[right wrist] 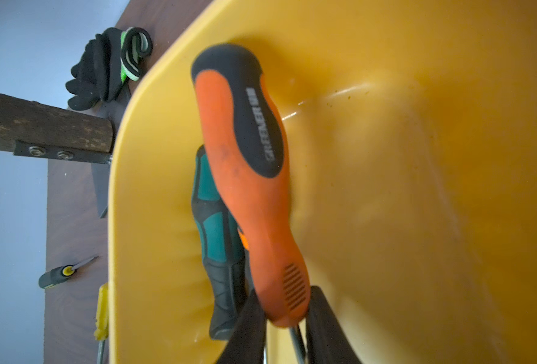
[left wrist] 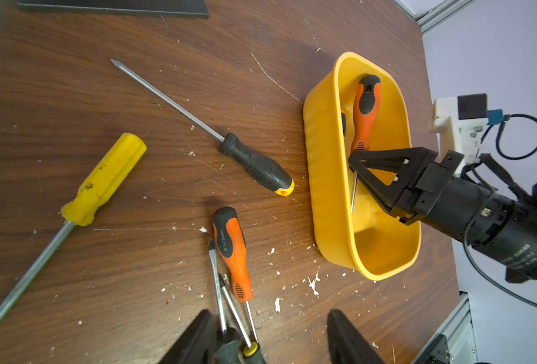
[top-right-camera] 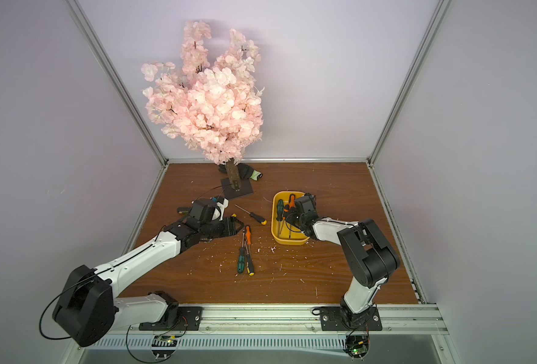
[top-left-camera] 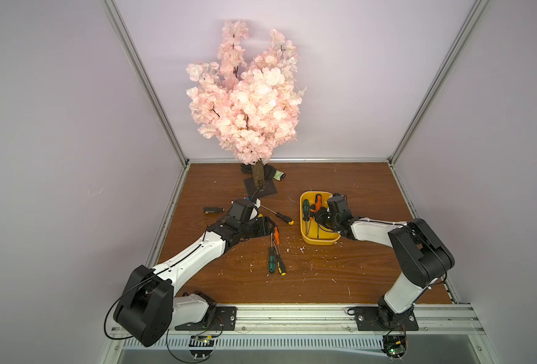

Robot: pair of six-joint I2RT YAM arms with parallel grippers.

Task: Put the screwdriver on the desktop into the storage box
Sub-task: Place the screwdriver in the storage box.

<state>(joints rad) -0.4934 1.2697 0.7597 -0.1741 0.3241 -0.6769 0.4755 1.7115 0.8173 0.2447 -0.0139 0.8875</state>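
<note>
The yellow storage box stands right of centre on the desktop. My right gripper reaches into it, opening around the lower end of an orange-black screwdriver whose handle leans on the far wall. A green-handled screwdriver lies beside it in the box. My left gripper hangs open low over the desktop. Around it lie loose screwdrivers: orange, black-yellow, yellow-handled, green, and another black-yellow one.
A pink blossom tree on a dark base plate stands at the back, with dark gloves behind it. One more black-handled screwdriver lies far left. Walls and metal frame rails close in three sides.
</note>
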